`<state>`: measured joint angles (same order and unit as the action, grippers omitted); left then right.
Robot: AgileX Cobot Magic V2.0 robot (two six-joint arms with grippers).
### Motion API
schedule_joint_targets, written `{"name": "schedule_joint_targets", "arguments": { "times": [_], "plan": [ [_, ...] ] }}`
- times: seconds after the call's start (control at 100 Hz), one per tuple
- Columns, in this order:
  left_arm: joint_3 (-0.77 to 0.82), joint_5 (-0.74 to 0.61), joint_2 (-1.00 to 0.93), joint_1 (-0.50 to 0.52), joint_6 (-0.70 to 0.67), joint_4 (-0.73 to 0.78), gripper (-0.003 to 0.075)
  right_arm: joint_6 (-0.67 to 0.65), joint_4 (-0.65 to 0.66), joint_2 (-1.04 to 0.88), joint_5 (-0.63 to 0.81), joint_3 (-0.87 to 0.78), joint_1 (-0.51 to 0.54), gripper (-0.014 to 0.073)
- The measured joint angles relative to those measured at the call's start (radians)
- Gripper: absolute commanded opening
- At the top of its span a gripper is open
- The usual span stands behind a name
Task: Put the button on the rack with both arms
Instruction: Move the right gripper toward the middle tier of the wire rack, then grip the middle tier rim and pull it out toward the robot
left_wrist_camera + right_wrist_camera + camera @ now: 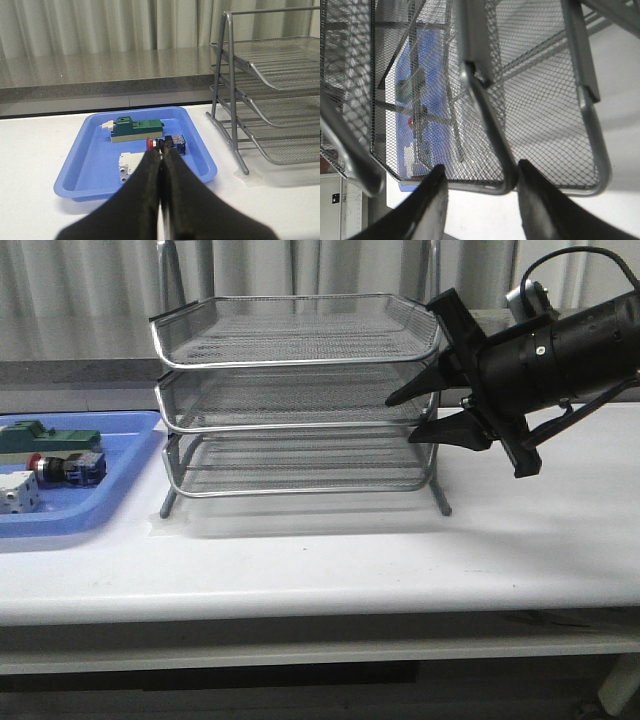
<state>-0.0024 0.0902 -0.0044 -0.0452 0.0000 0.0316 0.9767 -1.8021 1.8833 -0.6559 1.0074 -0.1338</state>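
Observation:
The button (65, 466), with its red head and black and blue body, lies on its side in the blue tray (120, 495) at the table's left. In the left wrist view, my left gripper (160, 153) is shut with nothing in it, its tips just short of the button (167, 143). This gripper is outside the front view. The silver three-tier rack (300, 390) stands mid-table. My right gripper (402, 418) is open at the rack's right end, one finger above and one below the middle tray's rim. That rim wire (500, 185) passes between the fingers of the right gripper (481, 169).
A green block (55, 437) and a white cube (18, 492) share the blue tray with the button. The rack (270, 100) stands just right of the tray. A grey ledge and curtain run behind the table.

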Motion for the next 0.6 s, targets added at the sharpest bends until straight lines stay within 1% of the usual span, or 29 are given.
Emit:
{"name": "schedule_joint_targets", "arguments": {
  "times": [0.28,0.35,0.44,0.51,0.6],
  "plan": [
    [0.000,0.000,0.000,0.000,0.000,0.000,-0.0021,0.000,-0.002,0.035,-0.018,0.040,0.000,0.0340],
    [0.000,0.000,0.000,0.000,0.000,0.000,-0.0021,0.000,-0.002,0.046,-0.025,0.048,0.000,0.0307],
    [0.000,0.000,0.000,0.000,0.000,0.000,-0.0021,0.000,-0.002,0.055,-0.029,0.052,0.000,0.0233],
    [0.000,0.000,0.000,0.000,0.000,0.000,-0.0021,0.000,-0.002,0.058,-0.029,0.053,0.000,0.0192],
    [0.000,0.000,0.000,0.000,0.000,0.000,-0.0021,0.000,0.000,0.059,-0.029,0.053,0.000,0.0174]
  ]
}}
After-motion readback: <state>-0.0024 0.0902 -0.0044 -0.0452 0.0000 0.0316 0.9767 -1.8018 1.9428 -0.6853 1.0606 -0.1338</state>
